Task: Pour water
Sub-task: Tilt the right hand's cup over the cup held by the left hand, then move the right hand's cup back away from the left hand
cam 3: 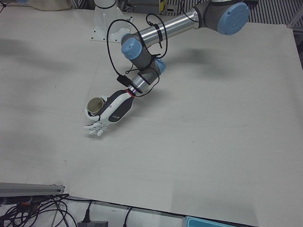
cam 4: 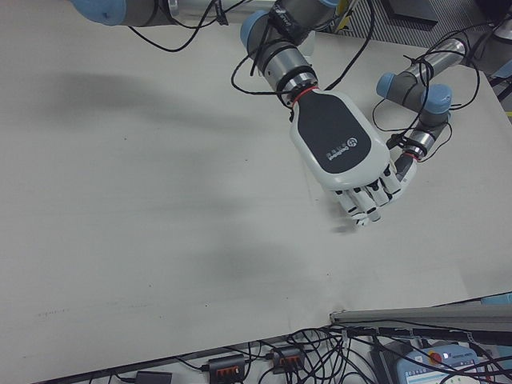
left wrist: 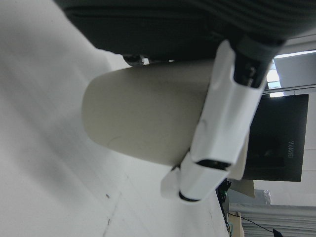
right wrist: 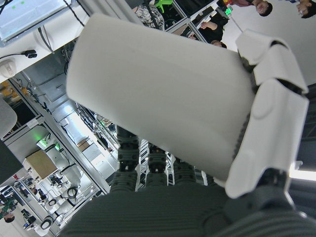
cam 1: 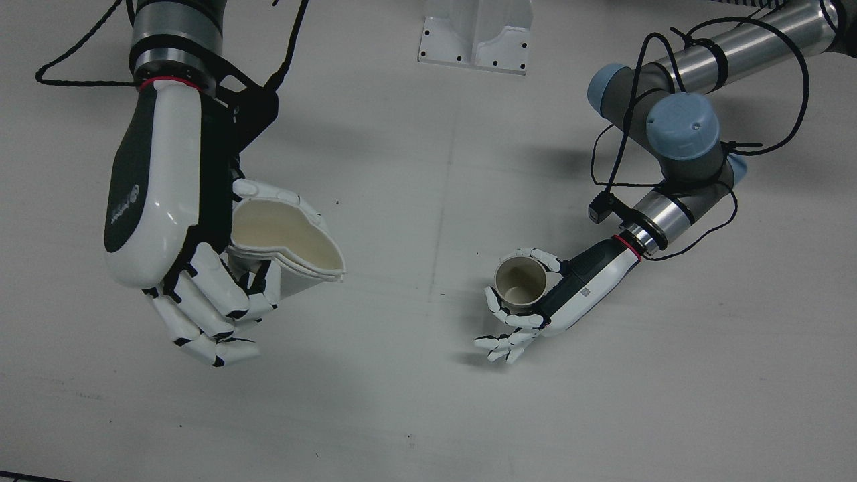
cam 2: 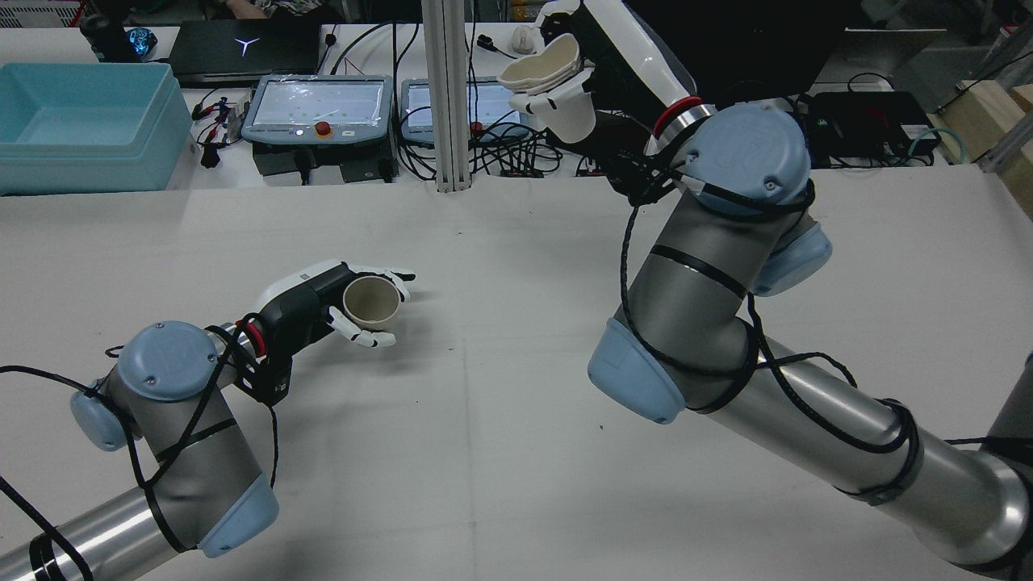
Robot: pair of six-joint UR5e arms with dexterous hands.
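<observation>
R hand [cam 1: 181, 268] grips squashed paper cup [cam 1: 288, 244] held high; L hand [cam 1: 535, 301] wraps upright receiving cup [cam 1: 521, 281] low above bench [cam 1: 415, 402]. I judge receiver sits well apart, below and across from pourer's rim.

Right-front view: right hand [cam 4: 346, 152] hides its cup entirely. Water in either cup: cannot be determined.

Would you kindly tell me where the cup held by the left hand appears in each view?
Front view: right of centre, cup.
Rear view: left of centre.
Left-front view: left of centre.
Right-front view: hidden behind the right hand.
Left hand view: fills the centre.
Right hand view: not in it.
Shared landmark: the left hand around it.
</observation>
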